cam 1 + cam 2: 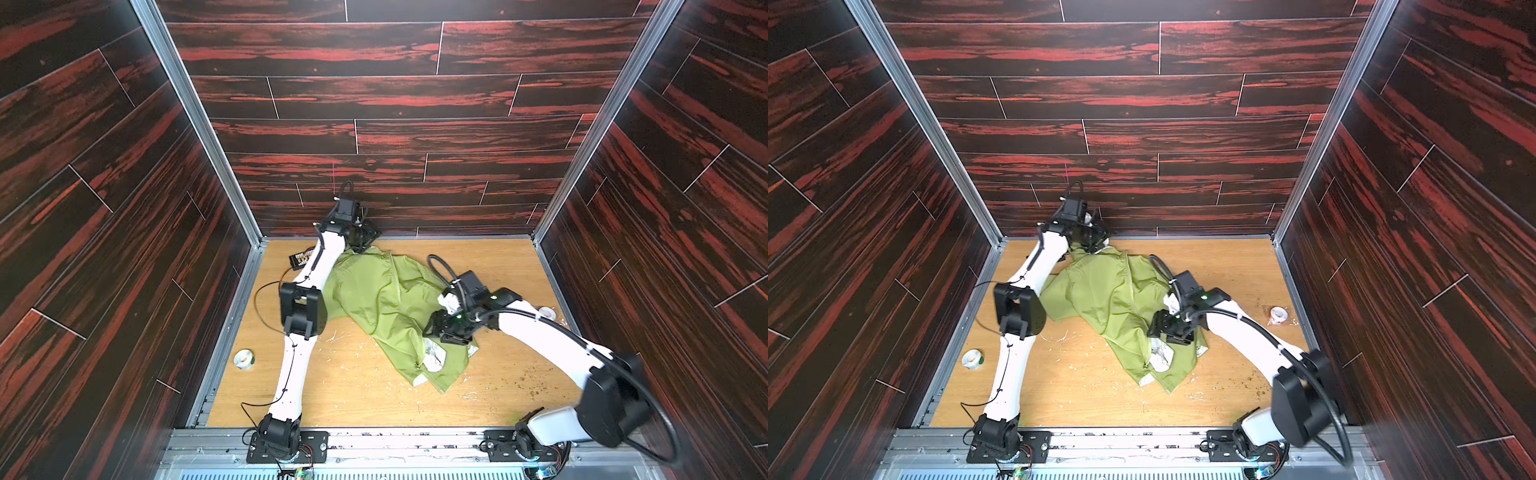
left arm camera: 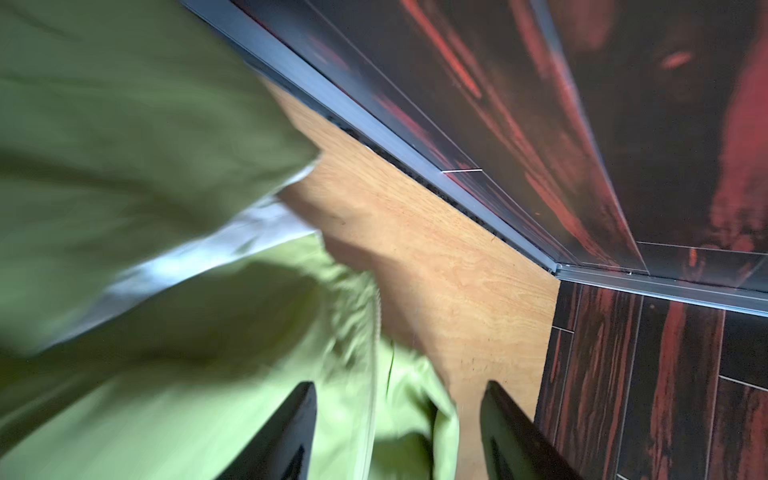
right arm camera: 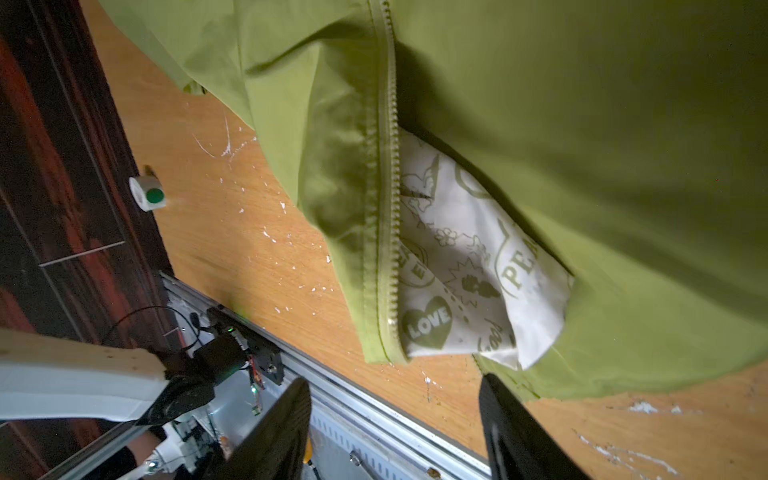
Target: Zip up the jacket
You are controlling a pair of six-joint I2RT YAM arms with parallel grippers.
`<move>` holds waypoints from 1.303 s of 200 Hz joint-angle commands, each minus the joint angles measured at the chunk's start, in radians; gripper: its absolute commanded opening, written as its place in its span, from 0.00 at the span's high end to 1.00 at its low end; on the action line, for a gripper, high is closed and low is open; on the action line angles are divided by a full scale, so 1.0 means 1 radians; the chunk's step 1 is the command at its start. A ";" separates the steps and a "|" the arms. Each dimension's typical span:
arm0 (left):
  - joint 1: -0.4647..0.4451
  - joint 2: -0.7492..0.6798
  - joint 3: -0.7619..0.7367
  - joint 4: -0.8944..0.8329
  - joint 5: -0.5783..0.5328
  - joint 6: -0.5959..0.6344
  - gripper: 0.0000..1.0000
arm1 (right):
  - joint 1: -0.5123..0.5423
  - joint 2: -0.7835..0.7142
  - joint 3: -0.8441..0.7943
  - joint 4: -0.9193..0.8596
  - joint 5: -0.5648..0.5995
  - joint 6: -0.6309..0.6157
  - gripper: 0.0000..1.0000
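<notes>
Light wood tabletop (image 1: 374, 403), white-flecked, inside dark red-streaked plank walls (image 1: 395, 95).
Jacket (image 1: 382, 303): crumpled mid-table, zipper partly undone, patterned lining showing.
Left tape roll (image 1: 244, 358) and right tape roll (image 1: 547, 312): at the table edges.
Left gripper (image 2: 399, 436), right gripper (image 3: 395, 436): jaws spread, over the jacket.

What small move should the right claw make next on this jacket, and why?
Probably lower the right claw onto the jacket hem at the zipper end and close. Its jaws stand open, holding nothing, just off that hem; there the zipper gapes, white lining showing. The left claw is open too, at the jacket's far end.
</notes>
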 commanded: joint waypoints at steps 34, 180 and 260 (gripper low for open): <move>0.060 -0.509 -0.595 0.026 -0.115 0.068 0.30 | 0.024 0.211 0.104 0.026 -0.027 -0.077 0.34; 0.084 -0.362 -0.829 0.166 -0.103 0.100 0.68 | -0.284 0.055 0.005 0.083 -0.391 -0.054 0.61; 0.092 -0.294 -0.746 0.108 -0.088 0.127 1.00 | -0.317 0.309 0.216 -0.032 0.164 -0.135 0.25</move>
